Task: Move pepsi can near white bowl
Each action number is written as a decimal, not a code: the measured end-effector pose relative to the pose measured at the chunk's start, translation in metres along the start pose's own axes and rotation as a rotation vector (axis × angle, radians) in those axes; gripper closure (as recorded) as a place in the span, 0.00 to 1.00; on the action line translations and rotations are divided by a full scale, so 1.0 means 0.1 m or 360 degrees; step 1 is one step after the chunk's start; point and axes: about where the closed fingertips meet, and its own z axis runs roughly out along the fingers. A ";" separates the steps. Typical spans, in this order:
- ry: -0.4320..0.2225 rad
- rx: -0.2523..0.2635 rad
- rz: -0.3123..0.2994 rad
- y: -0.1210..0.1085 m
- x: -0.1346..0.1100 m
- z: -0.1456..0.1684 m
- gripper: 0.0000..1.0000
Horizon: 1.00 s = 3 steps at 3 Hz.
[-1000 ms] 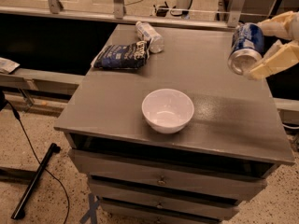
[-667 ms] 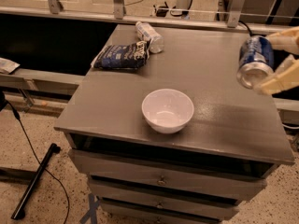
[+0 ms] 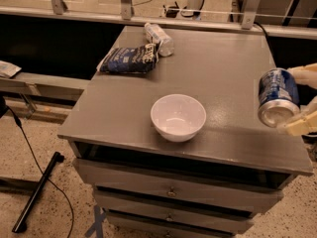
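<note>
Grey worktop (image 3: 233, 68); white bowl (image 3: 178, 117), upright at near centre; claw (image 3: 291, 101) at right edge, clamped around pepsi can (image 3: 277, 90), seemingly clear of the surface, long axis tipped far-to-near with silver end facing near, bowl lying left of it, well apart, leftward carry likely called for.

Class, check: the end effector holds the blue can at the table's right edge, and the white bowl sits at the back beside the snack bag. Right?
No. The camera view shows the white bowl near the front edge, apart from the snack bag. The end effector holds the blue can at the right edge.
</note>
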 end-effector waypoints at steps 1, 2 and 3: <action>0.0001 -0.0045 -0.0039 0.13 -0.01 0.13 1.00; -0.0028 -0.0013 -0.0151 0.35 -0.13 0.31 1.00; -0.0018 -0.0002 -0.0202 0.51 -0.14 0.65 1.00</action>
